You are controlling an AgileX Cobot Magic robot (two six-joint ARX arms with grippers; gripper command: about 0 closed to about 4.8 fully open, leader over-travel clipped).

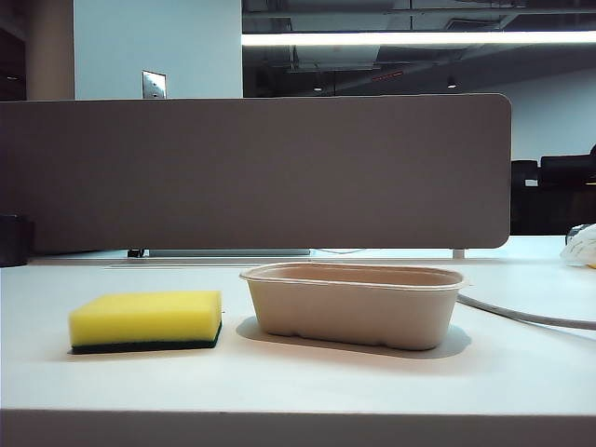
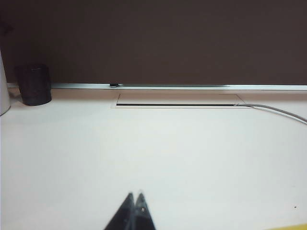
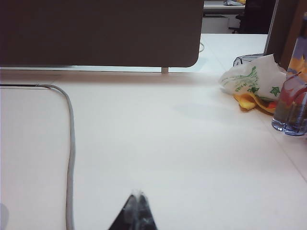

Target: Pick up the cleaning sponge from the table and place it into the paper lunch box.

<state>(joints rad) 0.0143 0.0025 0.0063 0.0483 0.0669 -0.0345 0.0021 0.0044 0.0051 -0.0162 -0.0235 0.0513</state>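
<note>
The cleaning sponge (image 1: 146,320) lies flat on the table (image 1: 298,382), green layer down, just beside the paper lunch box (image 1: 354,304) and apart from it. Behind both stands a grey-brown partition (image 1: 256,172), with a grey cable (image 1: 526,315) trailing past the box. Beyond the partition, a strip light (image 1: 419,38) crosses a dim ceiling. The left gripper (image 2: 135,197) hangs over bare tabletop, jaws clenched on nothing. The right gripper (image 3: 136,196) does likewise, near a crumpled bag (image 3: 252,79).

Each hand (image 2: 135,195) (image 3: 138,195) ends in black tapered fingertips.
</note>
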